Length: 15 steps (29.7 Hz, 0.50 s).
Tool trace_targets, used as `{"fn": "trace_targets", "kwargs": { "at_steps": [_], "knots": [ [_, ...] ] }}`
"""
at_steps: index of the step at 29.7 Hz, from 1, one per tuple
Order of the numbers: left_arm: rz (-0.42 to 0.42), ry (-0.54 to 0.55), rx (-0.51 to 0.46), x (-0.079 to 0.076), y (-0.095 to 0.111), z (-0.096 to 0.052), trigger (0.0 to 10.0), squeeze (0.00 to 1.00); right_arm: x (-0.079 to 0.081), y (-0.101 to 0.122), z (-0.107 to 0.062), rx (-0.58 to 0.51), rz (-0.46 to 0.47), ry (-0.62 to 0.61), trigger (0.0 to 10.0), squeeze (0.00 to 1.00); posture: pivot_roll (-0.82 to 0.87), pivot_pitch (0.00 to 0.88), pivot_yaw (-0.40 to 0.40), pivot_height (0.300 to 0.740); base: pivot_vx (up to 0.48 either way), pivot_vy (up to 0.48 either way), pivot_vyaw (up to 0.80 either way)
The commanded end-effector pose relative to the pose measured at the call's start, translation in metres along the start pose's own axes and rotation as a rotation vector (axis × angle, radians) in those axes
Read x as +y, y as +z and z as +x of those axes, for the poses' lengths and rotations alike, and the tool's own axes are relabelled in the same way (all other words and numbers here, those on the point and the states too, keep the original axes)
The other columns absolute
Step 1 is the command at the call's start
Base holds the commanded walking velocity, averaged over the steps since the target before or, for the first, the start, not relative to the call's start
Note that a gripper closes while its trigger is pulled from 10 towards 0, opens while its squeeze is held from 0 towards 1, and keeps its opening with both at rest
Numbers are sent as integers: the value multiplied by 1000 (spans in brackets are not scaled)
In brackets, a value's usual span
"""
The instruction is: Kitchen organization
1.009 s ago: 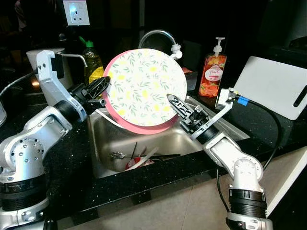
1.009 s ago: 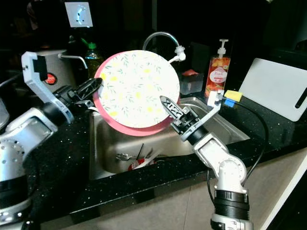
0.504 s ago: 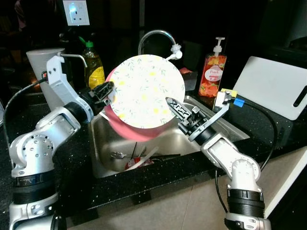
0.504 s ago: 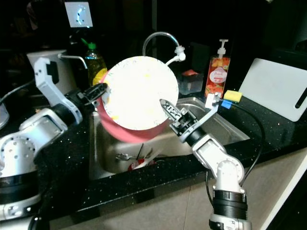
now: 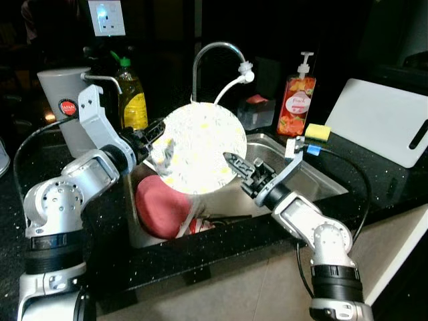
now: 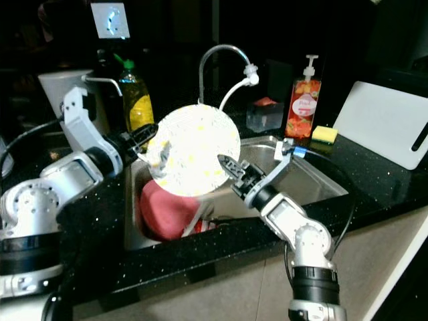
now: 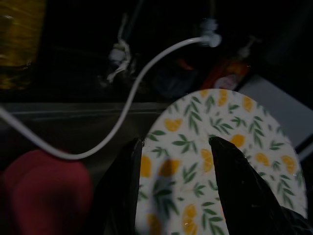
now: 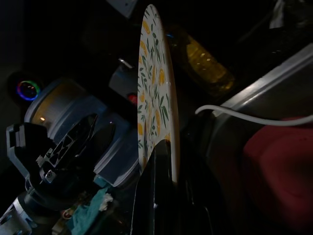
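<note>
In the left eye view we see a white plate with a yellow and green floral print (image 5: 199, 156) held upright above the steel sink (image 5: 304, 175). Our left gripper (image 5: 156, 136) is at the plate's left rim and our right gripper (image 5: 235, 162) at its lower right rim. Below the plate, a red plate (image 5: 164, 208) lies tilted in the left part of the sink. Behind the sink stand a curved faucet (image 5: 212, 56), a yellow soap bottle (image 5: 133, 95) and an orange pump bottle (image 5: 296, 97). A white cutting board (image 5: 386, 127) leans at the far right, and a yellow sponge (image 5: 317, 132) lies on the black counter (image 5: 374, 179).

In the right eye view the scene is the same: the floral plate stands between the two grippers over the sink, and the red plate is under it.

In the left wrist view the two black fingers (image 7: 234, 183) of the left gripper are spread apart, and the floral plate's face lies between and behind them. A thin white hose (image 7: 131, 102) curves across, and the red plate is beside it.

In the right wrist view we see the floral plate edge-on. The right gripper's fingers (image 8: 159, 188) are pinching its rim, one finger on each side. The left gripper appears beyond the plate, with its fingers spread.
</note>
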<state>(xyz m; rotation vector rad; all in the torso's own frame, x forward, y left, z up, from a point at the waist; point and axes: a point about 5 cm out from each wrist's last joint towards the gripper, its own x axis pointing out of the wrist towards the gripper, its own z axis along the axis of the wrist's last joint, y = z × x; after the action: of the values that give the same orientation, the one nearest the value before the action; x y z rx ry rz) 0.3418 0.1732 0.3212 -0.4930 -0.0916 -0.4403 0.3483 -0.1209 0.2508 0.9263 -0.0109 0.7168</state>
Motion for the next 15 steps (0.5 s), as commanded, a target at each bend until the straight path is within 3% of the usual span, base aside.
{"fn": "trace_targets", "kwargs": {
  "at_steps": [1, 2, 3, 4, 7, 9, 12, 15],
  "knots": [
    [50, 29, -26, 2, 9, -1, 10000, 0, -1, 7, -1, -32, -14, -11, 10000, 0, -43, 20, -11, 740, 0, 0, 0],
    [50, 29, -26, 2, 9, -1, 10000, 0, -1, 7, -1, -32, -14, -11, 10000, 0, -43, 20, -11, 740, 0, 0, 0],
    [152, 33, -4, -2, 6, -2, 10000, 0, -2, 9, -1, -39, -21, -16, 10000, 0, -40, 19, -10, 740, 0, 0, 0],
    [152, 33, -4, -2, 6, -2, 10000, 0, -2, 9, -1, -39, -21, -16, 10000, 0, -40, 19, -10, 740, 0, 0, 0],
    [404, -15, 104, -22, -13, -1, 10000, 0, -3, 10, -2, -42, -33, -30, 10000, 0, -20, 26, -1, 740, 0, 0, 0],
    [404, -15, 104, -22, -13, -1, 10000, 0, -3, 10, -2, -42, -33, -30, 10000, 0, -20, 26, -1, 740, 0, 0, 0],
    [515, -64, 164, -38, -32, 0, 10000, 0, -14, -3, -3, 17, -57, -113, 10000, 0, -17, 30, -7, 740, 0, 0, 0],
    [557, -41, 156, -36, -33, 0, 10000, 0, -21, -8, -3, 37, -83, -165, 10000, 0, -17, 31, -8, 740, 0, 0, 0]
  ]
}}
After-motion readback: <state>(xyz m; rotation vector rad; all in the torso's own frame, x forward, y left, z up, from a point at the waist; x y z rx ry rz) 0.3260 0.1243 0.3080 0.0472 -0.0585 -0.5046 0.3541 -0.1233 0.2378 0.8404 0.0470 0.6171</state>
